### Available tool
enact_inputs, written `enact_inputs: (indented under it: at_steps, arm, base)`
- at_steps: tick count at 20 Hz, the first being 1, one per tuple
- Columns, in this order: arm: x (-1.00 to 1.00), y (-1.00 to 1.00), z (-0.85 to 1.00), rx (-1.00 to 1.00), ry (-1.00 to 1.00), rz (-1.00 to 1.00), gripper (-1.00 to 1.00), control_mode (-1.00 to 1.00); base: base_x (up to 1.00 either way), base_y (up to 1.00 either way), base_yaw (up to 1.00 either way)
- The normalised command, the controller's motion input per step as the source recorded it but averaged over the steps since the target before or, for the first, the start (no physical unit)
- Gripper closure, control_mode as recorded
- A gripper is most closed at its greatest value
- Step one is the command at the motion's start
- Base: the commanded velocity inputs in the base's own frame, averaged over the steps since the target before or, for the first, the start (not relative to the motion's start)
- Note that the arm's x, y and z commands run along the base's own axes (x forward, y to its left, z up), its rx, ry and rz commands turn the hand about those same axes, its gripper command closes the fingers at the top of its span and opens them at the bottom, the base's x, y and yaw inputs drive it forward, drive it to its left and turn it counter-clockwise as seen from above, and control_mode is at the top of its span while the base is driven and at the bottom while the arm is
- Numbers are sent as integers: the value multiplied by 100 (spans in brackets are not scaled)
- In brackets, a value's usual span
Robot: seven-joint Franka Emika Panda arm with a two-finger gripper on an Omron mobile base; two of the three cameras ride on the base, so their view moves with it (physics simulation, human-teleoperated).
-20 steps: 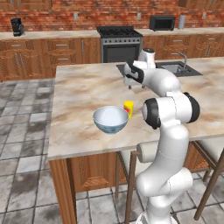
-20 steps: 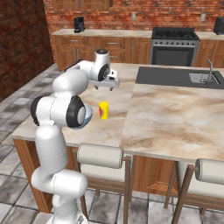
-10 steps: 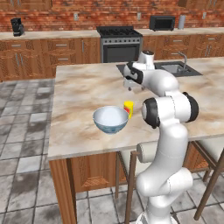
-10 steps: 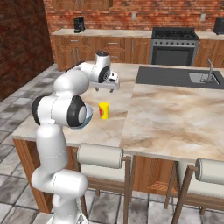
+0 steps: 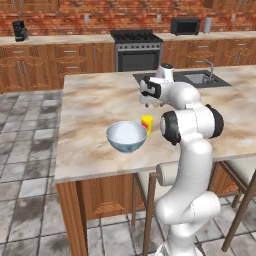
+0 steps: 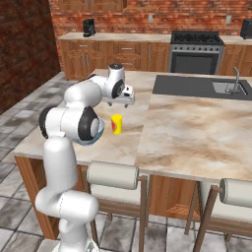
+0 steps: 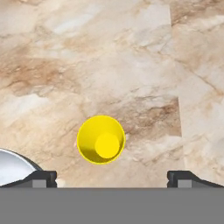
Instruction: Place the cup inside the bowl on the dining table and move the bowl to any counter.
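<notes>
Wrist and fingers (image 5: pixel 145 106) shifted slightly since one second ago: moved a little down and back toward the cup, hovering above and beyond the cup (image 5: pixel 147 123). Wide spacing of the fingers unaltered. No displacement of cup or bowl (image 5: pixel 126 136).

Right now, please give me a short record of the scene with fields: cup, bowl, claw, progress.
cup: yellow cup upright on the dining table, beside the bowl, empty
bowl: bowl near the table's front edge, nothing inside
claw: claw open, above the cup, holding nothing
progress: cup not yet in bowl; bowl not yet moved to a counter
</notes>
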Motion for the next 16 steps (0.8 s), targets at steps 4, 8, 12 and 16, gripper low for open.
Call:
enact_inputs:
  at_steps: [4, 8, 12, 16]
  arm:
    - [27, 0, -22, 0, 0, 1, -100, -100]
    - [30, 0, -20, 0, 0, 1, -100, -100]
    - [20, 0, -19, 0, 0, 1, -100, -100]
    - [7, 0, -19, 0, 0, 1, -100, -100]
  base:
    - [0, 0, 0]
    - [0, 0, 0]
    - [0, 0, 0]
    - [0, 0, 0]
